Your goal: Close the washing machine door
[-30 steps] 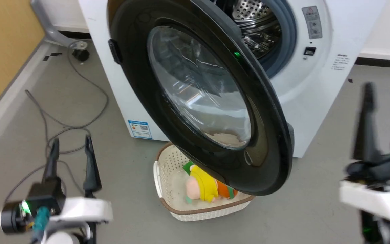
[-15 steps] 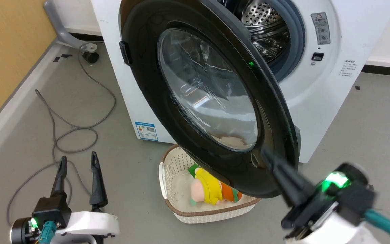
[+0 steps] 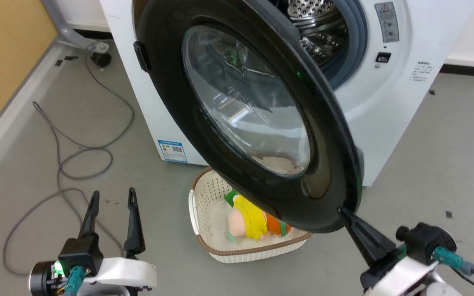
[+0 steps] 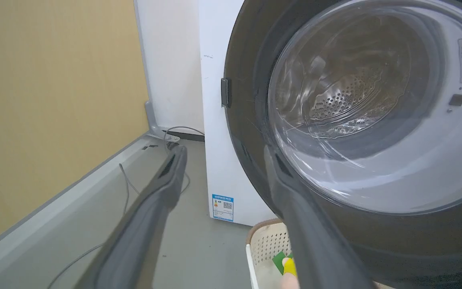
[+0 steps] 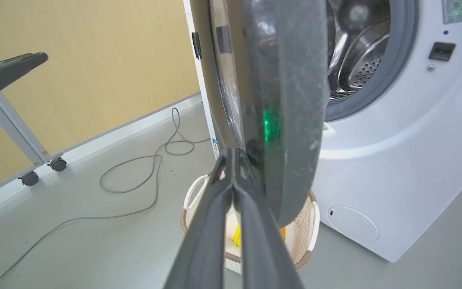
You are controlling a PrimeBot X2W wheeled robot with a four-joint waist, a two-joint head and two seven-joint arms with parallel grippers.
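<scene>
The door [image 3: 245, 111] hung wide open, swung out from the washer [image 3: 401, 102] over the basket [image 3: 204, 242] on the floor, the steel drum uncovered behind it. It had not swung in at all over the last second. What had changed was my right arm. A second before, it stood off to the right with its fingers apart and upright, well clear of the door. By this moment my right fingers [image 3: 362, 238] were pressed together into one point, the tip at the lower free edge of the black rim, on its outer face. I could not tell whether it touched yet. I judged I was set to push the door shut, with the push itself not begun. My left fingers [image 3: 133, 222] stayed apart and empty, held level well above the floor and the grey cable [image 3: 72, 156].
</scene>
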